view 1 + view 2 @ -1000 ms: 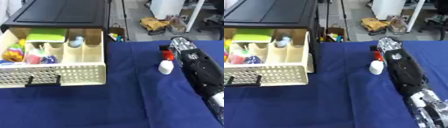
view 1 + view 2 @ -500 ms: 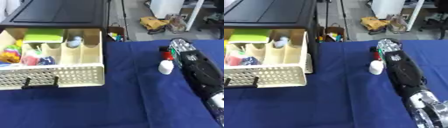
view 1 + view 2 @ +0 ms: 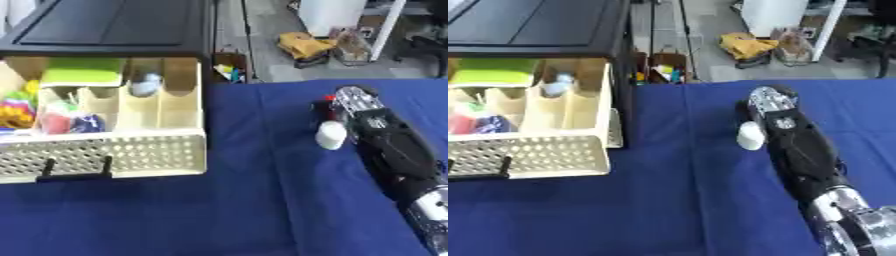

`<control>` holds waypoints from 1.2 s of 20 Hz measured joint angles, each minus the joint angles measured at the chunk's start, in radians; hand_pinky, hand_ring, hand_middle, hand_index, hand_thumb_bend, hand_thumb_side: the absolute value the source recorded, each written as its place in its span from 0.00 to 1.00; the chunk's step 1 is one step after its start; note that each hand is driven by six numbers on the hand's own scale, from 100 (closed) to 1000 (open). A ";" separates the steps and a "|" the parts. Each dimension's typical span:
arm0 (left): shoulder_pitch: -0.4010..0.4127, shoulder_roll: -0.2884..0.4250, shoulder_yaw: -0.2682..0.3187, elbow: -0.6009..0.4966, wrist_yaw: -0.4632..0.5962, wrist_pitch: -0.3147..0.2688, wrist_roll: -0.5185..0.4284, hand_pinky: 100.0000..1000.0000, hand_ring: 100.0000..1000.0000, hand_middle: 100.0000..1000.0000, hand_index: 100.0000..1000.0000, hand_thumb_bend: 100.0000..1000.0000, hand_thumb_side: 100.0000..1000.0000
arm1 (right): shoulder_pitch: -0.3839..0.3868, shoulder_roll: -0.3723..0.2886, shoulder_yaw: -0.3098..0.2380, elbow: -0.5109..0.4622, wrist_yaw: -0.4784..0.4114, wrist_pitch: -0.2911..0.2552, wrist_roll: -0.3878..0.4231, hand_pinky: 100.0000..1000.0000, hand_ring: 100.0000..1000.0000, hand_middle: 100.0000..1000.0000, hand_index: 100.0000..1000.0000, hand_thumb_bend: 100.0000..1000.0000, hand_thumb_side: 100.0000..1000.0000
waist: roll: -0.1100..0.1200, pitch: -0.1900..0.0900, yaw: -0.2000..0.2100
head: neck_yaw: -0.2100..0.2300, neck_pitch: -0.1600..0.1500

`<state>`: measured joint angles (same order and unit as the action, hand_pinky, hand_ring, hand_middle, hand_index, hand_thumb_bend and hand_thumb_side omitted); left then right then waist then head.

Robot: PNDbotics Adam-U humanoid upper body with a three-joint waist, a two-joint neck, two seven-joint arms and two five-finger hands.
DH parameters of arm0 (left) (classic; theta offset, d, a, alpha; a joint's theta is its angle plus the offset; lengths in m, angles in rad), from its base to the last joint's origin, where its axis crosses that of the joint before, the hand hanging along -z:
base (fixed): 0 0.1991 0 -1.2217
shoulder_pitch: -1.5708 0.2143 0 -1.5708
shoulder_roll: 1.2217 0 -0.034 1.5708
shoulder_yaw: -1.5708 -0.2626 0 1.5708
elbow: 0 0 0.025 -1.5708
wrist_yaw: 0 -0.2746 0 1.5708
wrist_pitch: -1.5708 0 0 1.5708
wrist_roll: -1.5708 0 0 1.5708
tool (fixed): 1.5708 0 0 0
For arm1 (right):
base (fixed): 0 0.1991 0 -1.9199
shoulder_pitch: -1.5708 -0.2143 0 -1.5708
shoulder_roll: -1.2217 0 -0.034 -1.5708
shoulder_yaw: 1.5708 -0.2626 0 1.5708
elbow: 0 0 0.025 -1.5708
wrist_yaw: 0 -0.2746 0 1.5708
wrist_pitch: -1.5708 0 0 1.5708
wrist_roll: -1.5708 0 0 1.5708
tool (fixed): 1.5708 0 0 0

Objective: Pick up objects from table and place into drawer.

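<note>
Beside right hand (image 3: pixel 363 112): smooth white bottle (image 3: pixel 332 135) (rounded).

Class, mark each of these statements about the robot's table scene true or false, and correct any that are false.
1. The drawer is pulled open. True.
2. The tablecloth is red. False: it is dark blue.
3. A small white bottle lies on the cloth right beside the right hand. True.
4. The white bottle is already inside the drawer. False: it lies on the cloth, well to the right of the drawer.
5. The drawer's rightmost compartment is full of toys. False: it looks empty; the coloured things sit in the compartments further left.
6. The left hand is reaching into the drawer. False: no left hand shows in either view.
</note>
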<state>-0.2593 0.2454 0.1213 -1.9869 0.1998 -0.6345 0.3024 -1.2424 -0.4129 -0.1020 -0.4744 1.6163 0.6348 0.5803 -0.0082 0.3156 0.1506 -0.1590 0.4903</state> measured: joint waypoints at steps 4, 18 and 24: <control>-0.004 0.000 -0.001 0.000 0.000 0.000 0.000 0.30 0.49 0.61 0.80 0.52 1.00 | 0.002 0.000 0.001 0.006 0.004 0.002 -0.002 0.40 0.69 0.51 0.71 0.24 1.00 | -0.002 0.000 0.000 | 0.000 0.000; -0.004 0.000 -0.001 0.000 0.000 0.000 0.000 0.30 0.49 0.61 0.80 0.51 1.00 | 0.002 -0.004 0.000 0.012 0.009 0.004 -0.004 0.36 0.65 0.47 0.67 0.00 0.75 | -0.002 0.000 -0.002 | 0.000 0.000; -0.004 0.000 -0.001 0.000 0.000 -0.001 0.001 0.30 0.49 0.61 0.80 0.51 1.00 | 0.000 -0.006 0.000 0.011 -0.004 0.001 -0.001 0.32 0.62 0.44 0.64 0.04 0.68 | 0.000 0.000 -0.004 | -0.003 0.000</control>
<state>-0.2636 0.2454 0.1201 -1.9869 0.1998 -0.6352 0.3032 -1.2420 -0.4191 -0.1020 -0.4631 1.6122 0.6362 0.5794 -0.0082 0.3155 0.1466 -0.1617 0.4903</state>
